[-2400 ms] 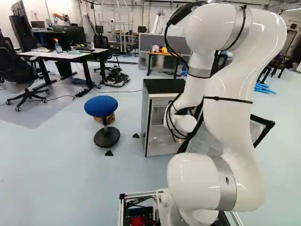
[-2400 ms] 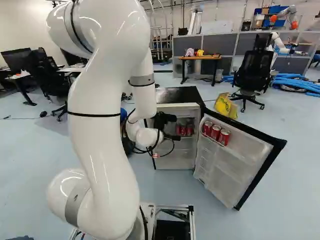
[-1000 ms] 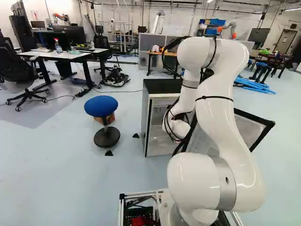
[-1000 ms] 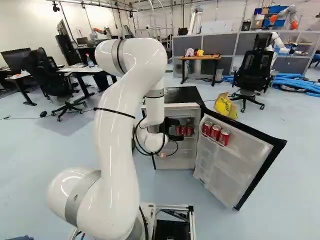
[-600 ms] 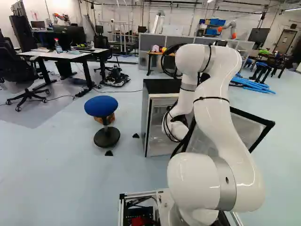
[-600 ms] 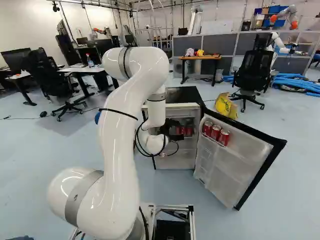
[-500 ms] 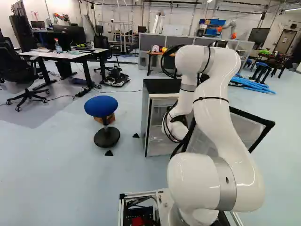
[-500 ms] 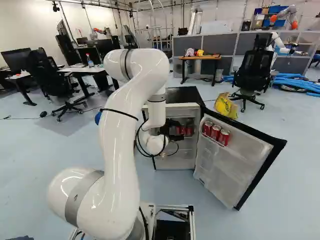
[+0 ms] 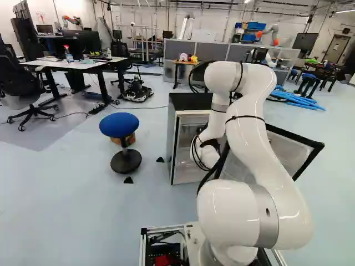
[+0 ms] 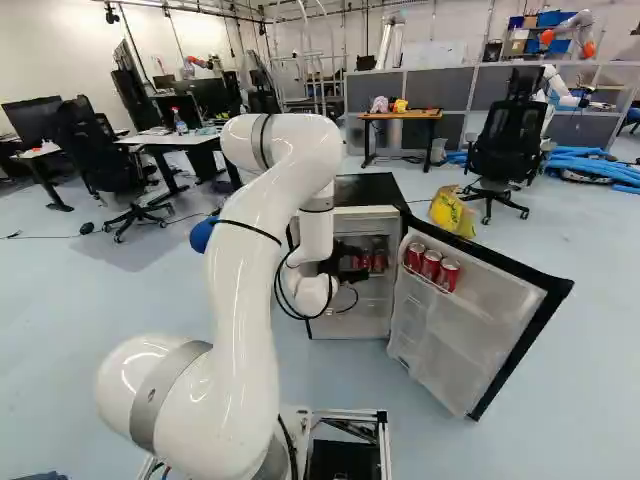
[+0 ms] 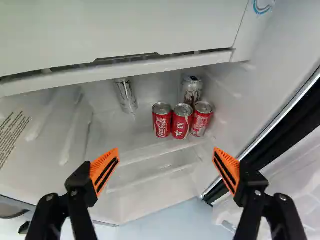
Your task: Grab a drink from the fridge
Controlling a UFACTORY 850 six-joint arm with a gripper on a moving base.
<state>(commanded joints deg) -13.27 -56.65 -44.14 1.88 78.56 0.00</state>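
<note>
In the right base view my gripper [image 10: 350, 262] is at the mouth of the open fridge [image 10: 368, 190]. The wrist view shows the gripper [image 11: 166, 170] with its orange-padded fingers wide apart and nothing between them. Ahead of it, three red cans stand side by side on the fridge shelf [image 11: 135, 150]: one red can [image 11: 161, 121], a middle one [image 11: 181, 122] and another [image 11: 201, 119]. Behind them is a silver can [image 11: 192, 91]; a second silver can [image 11: 126, 95] stands apart. Three more red cans [image 10: 431, 265] sit in the door rack.
The fridge door [image 10: 465, 325] stands swung out beside the arm. A white compartment [image 11: 120, 35] overhangs the shelf. A blue stool [image 9: 120, 125] is beside the fridge in the left base view. A yellow bag [image 10: 452, 212] and an office chair [image 10: 505, 150] stand beyond the door.
My arm has lowered and stretched forward, carrying the gripper a little toward the cans in the fridge. The base, fridge and door have stayed put.
</note>
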